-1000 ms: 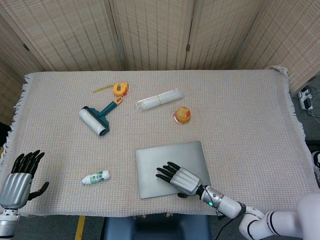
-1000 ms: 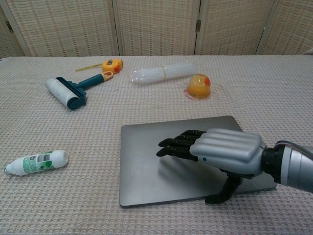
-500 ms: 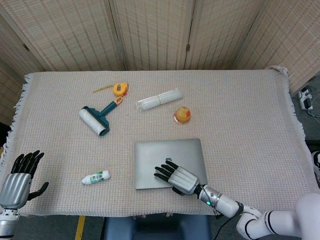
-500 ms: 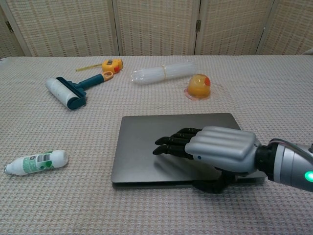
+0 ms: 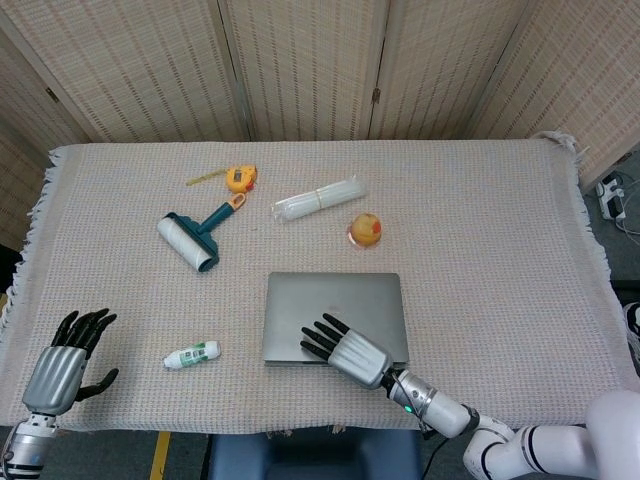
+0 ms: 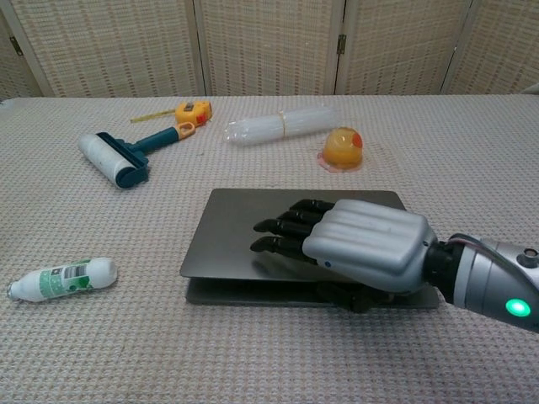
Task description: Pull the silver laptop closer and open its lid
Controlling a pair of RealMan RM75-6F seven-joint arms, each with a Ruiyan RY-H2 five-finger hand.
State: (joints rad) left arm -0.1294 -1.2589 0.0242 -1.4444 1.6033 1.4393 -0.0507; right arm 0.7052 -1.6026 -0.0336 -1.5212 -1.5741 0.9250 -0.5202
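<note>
Laptop: silver laptop [image 6: 244, 231] at near bench [image 5: 480, 250] edge, lid slightly raised.
Right hand [image 6: 358, 244]: clamped on the lid's near edge.
Left hand [image 5: 62, 368]: fingers apart, holding nothing.

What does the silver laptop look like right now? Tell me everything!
The silver laptop is a flat, matte grey metal-looking rectangle lying on the woven tablecloth, near the table's front edge. Its lid is lifted a crack at the front, showing a thin gap above the base. The right hand rests on top, fingers spread over the lid, with the thumb seemingly tucked under its front edge. Nothing else touches it; the yellow fruit-like thing sits apart behind it.
</note>
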